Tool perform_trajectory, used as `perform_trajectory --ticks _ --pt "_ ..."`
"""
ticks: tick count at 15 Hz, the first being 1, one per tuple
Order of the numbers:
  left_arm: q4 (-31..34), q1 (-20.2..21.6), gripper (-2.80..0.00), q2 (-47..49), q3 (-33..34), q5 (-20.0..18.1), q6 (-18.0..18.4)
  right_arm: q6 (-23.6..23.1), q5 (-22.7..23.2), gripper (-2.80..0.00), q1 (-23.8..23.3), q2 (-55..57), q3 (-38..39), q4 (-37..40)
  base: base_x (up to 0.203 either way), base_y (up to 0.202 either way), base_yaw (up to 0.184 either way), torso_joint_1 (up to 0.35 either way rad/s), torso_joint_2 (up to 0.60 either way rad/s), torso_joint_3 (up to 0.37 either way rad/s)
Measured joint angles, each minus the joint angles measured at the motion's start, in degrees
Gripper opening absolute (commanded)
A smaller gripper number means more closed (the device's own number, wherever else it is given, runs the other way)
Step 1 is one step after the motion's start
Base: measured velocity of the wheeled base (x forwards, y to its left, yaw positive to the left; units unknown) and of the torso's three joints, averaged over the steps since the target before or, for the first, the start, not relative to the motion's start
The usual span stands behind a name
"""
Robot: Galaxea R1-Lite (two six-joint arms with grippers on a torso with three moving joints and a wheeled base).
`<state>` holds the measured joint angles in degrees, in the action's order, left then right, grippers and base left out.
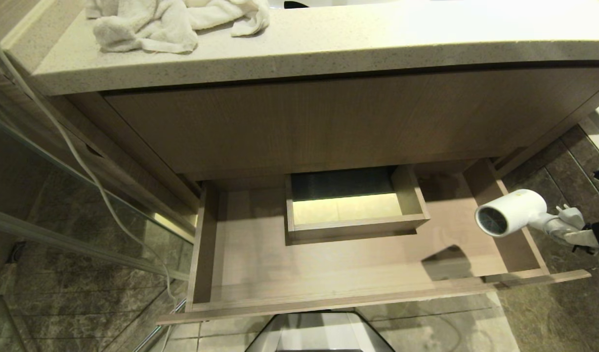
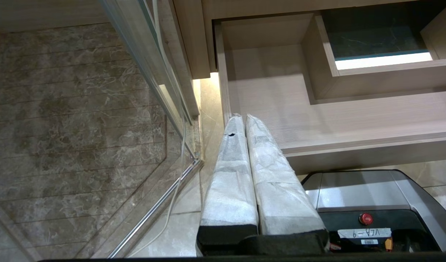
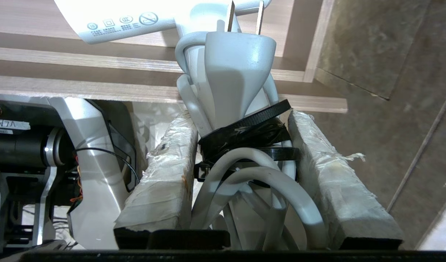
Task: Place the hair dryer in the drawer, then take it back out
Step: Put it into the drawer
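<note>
Head view, right claw (image 1: 580,234) gripping hair dryer (image 1: 512,212)

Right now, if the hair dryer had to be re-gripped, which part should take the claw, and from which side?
The handle, from the drawer's right, as the right claw has it: the hair dryer's fat barrel looks too wide, while the handle with its strapped cord fits between the fingers.

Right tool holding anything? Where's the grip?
Yes: the right tool grips the hair dryer by its handle, over the bundled cord and plug, above the open drawer's right end. The left tool holds nothing.
</note>
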<state>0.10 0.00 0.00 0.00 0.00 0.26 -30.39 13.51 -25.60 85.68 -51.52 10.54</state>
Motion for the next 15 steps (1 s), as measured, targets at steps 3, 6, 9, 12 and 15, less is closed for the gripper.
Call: perform_trajectory --ticks 3,6,9,12,15 --pt "0.0 0.0 -2.8 0.0 0.0 0.0 0.0 0.1 -0.1 -2.8 0.1 4.6 -2.6 0.0 0.0 0.0 0.0 0.0 0.0 0.0" --pt "0.0 0.0 -2.8 0.0 0.0 0.0 0.0 0.0 0.0 -2.8 0.0 10.8 -7.0 -0.1 0.0 0.0 0.0 0.0 0.0 0.0" --pt "0.0 0.0 -2.8 0.0 0.0 0.0 0.0 0.1 0.1 -2.8 0.3 18.3 -13.3 -1.0 0.0 0.0 0.0 0.0 0.0 0.0" --pt "0.0 0.0 -2.8 0.0 0.0 0.0 0.0 0.4 0.3 -2.8 1.5 27.2 -20.7 -1.3 0.0 0.0 0.0 0.0 0.0 0.0" --pt "0.0 0.0 -2.8 0.0 0.0 0.0 0.0 1.6 0.3 -2.8 3.5 37.2 -30.4 -2.8 0.0 0.0 0.0 0.0 0.0 0.0"
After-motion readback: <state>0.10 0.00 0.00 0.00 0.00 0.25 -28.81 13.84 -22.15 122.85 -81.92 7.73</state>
